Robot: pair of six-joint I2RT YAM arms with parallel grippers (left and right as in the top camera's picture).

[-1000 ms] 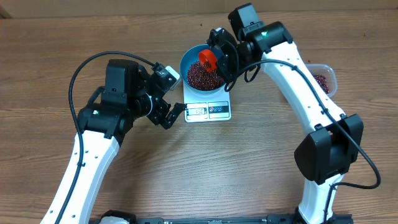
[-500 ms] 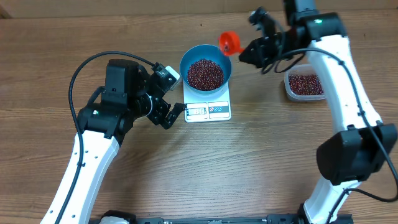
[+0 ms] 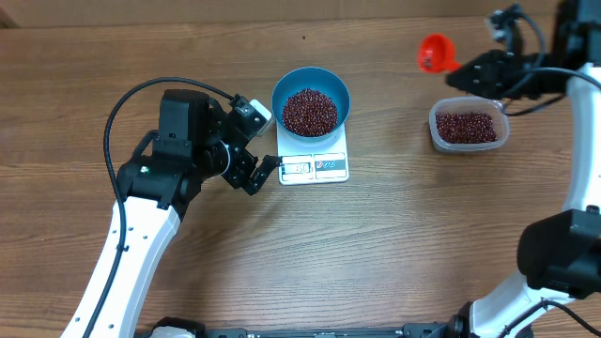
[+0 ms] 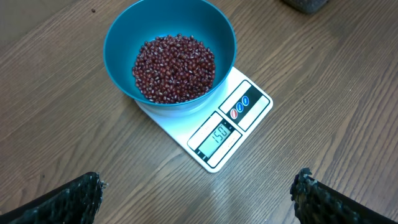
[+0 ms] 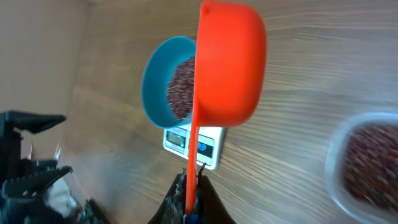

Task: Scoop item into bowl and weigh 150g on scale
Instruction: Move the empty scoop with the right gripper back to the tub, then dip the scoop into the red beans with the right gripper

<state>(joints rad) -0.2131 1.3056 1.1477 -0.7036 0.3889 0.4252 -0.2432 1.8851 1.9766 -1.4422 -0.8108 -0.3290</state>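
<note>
The blue bowl [image 3: 285, 87] stands on the white scale [image 3: 315, 167] mid-table, filled with a heap of red-brown beans [image 3: 310, 111]. In the left wrist view the scale's display [image 4: 219, 134] reads 150. My left gripper [image 3: 263, 175] hovers open just left of the scale, nothing between its fingers [image 4: 74, 199]. Far right, my right gripper [image 3: 472, 71] is shut on the handle of an orange scoop [image 3: 435, 53], held in the air up and left of the clear tub. In the right wrist view the scoop [image 5: 230, 62] is tipped on its side and its inside is hidden.
A clear plastic tub [image 3: 439, 127] holding more beans [image 3: 466, 128] sits at the right, below the scoop. The left arm's black cable [image 3: 141, 94] loops over the table's left side. Bare wooden tabletop lies toward the front.
My right arm has swung the orange scoop from over the bowl away to the right, to behind the tub's far left corner. The left arm, bowl and scale have not moved.
</note>
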